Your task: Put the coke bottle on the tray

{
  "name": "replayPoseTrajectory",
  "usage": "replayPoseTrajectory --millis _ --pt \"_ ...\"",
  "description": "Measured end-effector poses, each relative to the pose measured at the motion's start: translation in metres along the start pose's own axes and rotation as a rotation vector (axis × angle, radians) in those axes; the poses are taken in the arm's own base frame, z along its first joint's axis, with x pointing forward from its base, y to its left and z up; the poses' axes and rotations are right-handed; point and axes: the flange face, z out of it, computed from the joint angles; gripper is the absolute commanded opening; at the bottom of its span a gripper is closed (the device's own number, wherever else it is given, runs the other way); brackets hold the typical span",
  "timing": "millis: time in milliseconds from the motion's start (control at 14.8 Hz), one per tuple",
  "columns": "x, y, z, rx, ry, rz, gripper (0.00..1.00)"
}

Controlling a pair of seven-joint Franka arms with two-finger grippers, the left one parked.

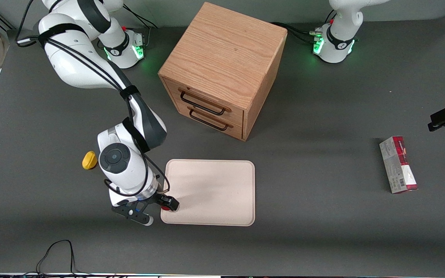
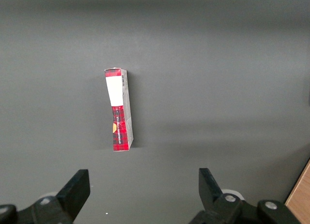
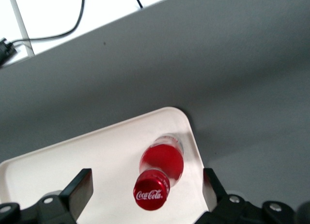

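Observation:
The coke bottle, small and red with a red cap bearing white script, stands upright on the pale cream-pink tray, close to a rounded corner. In the front view only a red bit of the bottle shows under the gripper, at the tray's corner nearest the camera on the working arm's end. My right gripper is above the bottle, open. Its fingers stand wide on either side of the cap and do not touch it. In the front view the gripper hangs over that tray corner.
A wooden two-drawer cabinet stands farther from the camera than the tray. A yellow lemon-shaped lump lies beside the working arm. A red-and-grey carton lies toward the parked arm's end, also in the left wrist view. The table's front edge is near.

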Motion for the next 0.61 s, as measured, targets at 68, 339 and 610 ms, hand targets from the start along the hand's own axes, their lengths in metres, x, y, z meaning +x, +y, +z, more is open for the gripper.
replayPoseTrajectory --millis 68,339,610 --pt "0.002 0.004 -0.007 -0.021 -0.005 -0.013 1.00" --pt "0.013 0.043 -0.046 -0.064 -0.057 -0.196 1.00" --pt "0.024 0.122 -0.108 -0.103 -0.138 -0.350 1.00"
